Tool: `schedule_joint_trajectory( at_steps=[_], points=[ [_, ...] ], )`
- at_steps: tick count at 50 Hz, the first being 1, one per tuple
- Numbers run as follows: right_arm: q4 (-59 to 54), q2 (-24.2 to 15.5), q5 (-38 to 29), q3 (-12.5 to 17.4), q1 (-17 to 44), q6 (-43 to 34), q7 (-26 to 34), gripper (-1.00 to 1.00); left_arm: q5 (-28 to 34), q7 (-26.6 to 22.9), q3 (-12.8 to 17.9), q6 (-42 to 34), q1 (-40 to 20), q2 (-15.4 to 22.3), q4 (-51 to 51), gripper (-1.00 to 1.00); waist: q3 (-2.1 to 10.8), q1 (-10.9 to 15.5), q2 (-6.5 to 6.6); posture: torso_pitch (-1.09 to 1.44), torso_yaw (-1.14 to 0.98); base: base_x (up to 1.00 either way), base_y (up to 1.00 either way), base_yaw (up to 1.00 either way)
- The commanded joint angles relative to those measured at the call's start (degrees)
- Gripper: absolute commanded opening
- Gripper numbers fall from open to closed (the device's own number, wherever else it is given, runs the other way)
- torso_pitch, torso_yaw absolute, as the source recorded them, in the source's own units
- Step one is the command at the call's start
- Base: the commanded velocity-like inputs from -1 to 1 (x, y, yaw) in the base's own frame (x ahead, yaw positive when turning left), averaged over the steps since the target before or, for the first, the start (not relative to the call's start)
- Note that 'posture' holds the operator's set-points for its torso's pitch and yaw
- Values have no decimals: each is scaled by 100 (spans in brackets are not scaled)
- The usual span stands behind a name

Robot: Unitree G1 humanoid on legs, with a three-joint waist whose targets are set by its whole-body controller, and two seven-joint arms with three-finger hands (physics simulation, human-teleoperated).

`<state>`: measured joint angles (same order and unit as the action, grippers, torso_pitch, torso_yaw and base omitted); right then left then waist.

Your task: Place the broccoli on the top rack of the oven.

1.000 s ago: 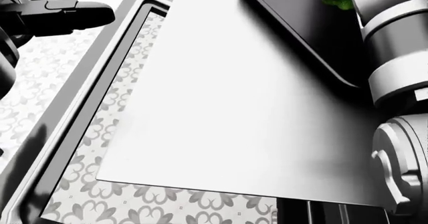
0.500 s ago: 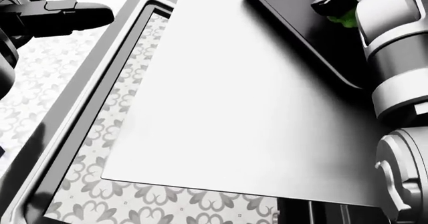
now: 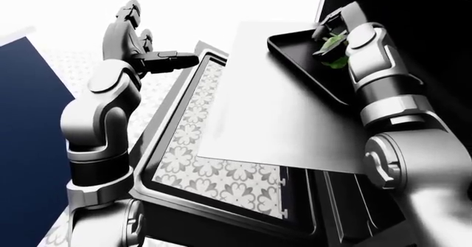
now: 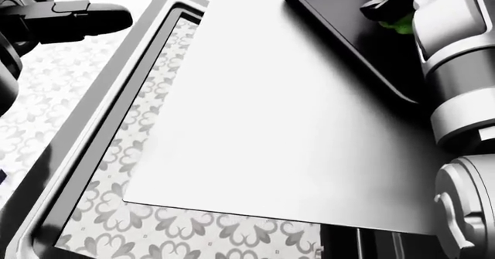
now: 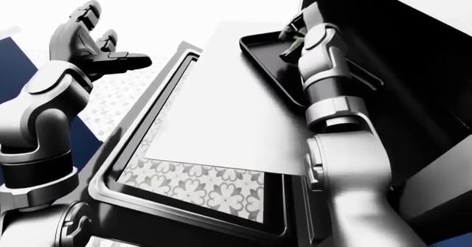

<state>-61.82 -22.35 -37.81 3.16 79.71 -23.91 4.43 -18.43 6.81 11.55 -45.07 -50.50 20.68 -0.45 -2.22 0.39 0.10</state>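
Note:
The green broccoli [image 3: 333, 52] hangs over a black tray [image 3: 295, 53] at the upper right of the left-eye view. My right hand [image 3: 333, 30] is shut on it, dark fingers [image 4: 383, 7] wrapped across its top, so only leafy bits show. The tray lies on the far end of a flat grey rack sheet [image 3: 280, 114] that sticks out of the dark oven cavity [image 3: 435, 20]. Raised at the upper left, away from the oven, my left hand [image 3: 166, 37] is open with nothing in it.
The oven door [image 3: 184, 153] hangs open below the rack, patterned floor tiles showing through its glass. A dark blue panel [image 3: 26, 147] stands at the left edge. My right forearm [image 4: 456, 85] fills the head view's right side.
The head view has shifted slightly, moving rack and door a little right. My right hand has come lower in the view with the broccoli, over the tray. The left hand has held still.

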Motion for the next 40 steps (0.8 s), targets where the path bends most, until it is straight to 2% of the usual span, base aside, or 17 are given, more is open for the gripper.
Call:
schedule_joint_trajectory(
  at_steps=[1, 6, 8, 12, 13, 14, 17, 19, 31, 40],
  points=[
    [75, -53, -38, -6, 145, 74, -62, -51, 2, -3, 57, 177, -216, 79, -164, 100, 148, -9, 30, 0, 0, 0, 0, 0],
    [81, -45, -52, -17, 173, 41, -44, -41, 6, -8, 50, 193, -227, 84, -132, 100, 157, -10, 28, 0, 0, 0, 0, 0],
    [86, -48, -58, -19, 191, 25, -26, -1, 0, -2, 61, 184, -227, 86, -147, 100, 158, -8, 28, 0, 0, 0, 0, 0],
    [67, -40, -65, -19, 210, 22, -24, 8, 2, -11, 45, 207, -242, 79, -119, 100, 158, -9, 31, 0, 0, 0, 0, 0],
    [44, -35, -60, -15, 210, 35, -30, 25, 5, -17, 48, 224, -238, 80, -103, 100, 160, -8, 31, 0, 0, 0, 0, 0],
    [34, -26, -54, -12, 210, 40, -31, 66, 4, -19, 50, 228, -224, 79, -109, 100, 163, -6, 31, 0, 0, 0, 0, 0],
    [14, -16, -50, -12, 213, 51, -47, 73, 10, -19, 52, 247, -212, 78, -88, 100, 163, -7, 30, 0, 0, 0, 0, 0],
    [51, -10, -47, -13, 212, 22, -30, 98, 9, -22, 55, 262, -193, 73, -84, 100, 165, -8, 30, 0, 0, 0, 0, 0],
    [202, -2, 73, 30, 288, -68, 74, 100, 16, -9, 32, 239, -219, 61, -85, 100, 171, -23, 24, 0, 0, 0, 0, 0],
    [600, 54, 829, 308, 605, -721, 549, 100, 77, -36, 18, 189, -411, 129, 58, 100, 142, -26, 42, 0, 0, 0, 0, 0]
  ],
)
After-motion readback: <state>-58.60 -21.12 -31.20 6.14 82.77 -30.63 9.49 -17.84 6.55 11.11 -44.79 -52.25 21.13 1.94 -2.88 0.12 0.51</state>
